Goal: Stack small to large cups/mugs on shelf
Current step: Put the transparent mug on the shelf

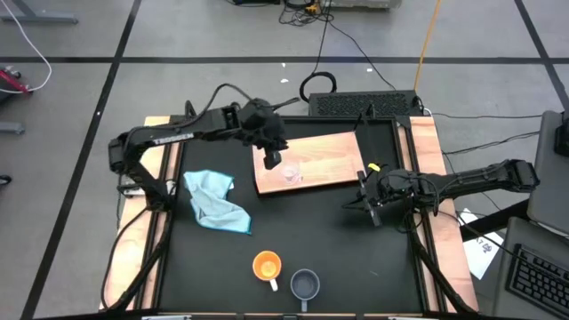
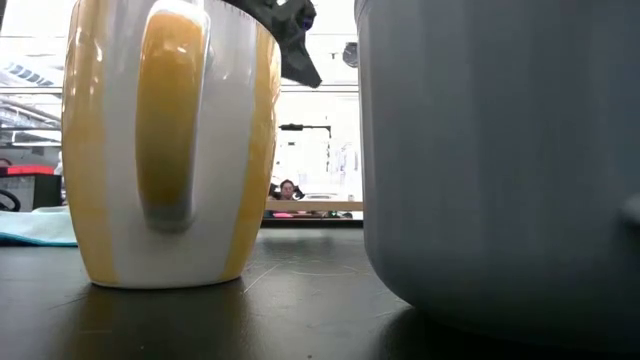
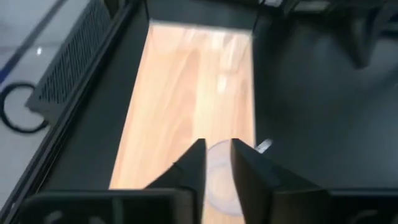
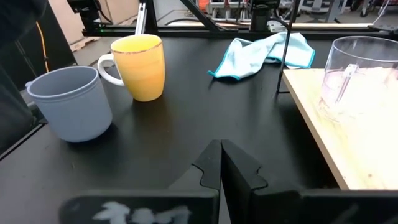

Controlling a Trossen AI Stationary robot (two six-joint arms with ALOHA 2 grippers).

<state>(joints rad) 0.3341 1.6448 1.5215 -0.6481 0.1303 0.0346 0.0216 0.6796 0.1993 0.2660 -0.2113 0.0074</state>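
Found the left gripper [image 3: 217, 144] high over the left end of the shelf [image 1: 329, 156], fingers parted by a narrow gap. Saw the clear glass cup [image 1: 292, 173] upright on the board well below those fingertips, its rim showing through the gap. Saw that no finger touched the glass; saw no grip.

Judged the step in hand as the setting-down of the smallest vessel, already released.

Found the right gripper [image 4: 221, 163] closed and empty, resting low over the black table [image 1: 338, 249] just off the shelf's right near corner.

Noted the orange mug [image 1: 267, 266] and the grey-blue mug [image 1: 305, 284] side by side near the table's front edge, well apart from the shelf. Noted a light blue cloth [image 1: 213, 200] crumpled between the left arm and the mugs.

Judged the next move thus: reach across the table for the next mug in size. Could not rank the two mugs by size with confidence.
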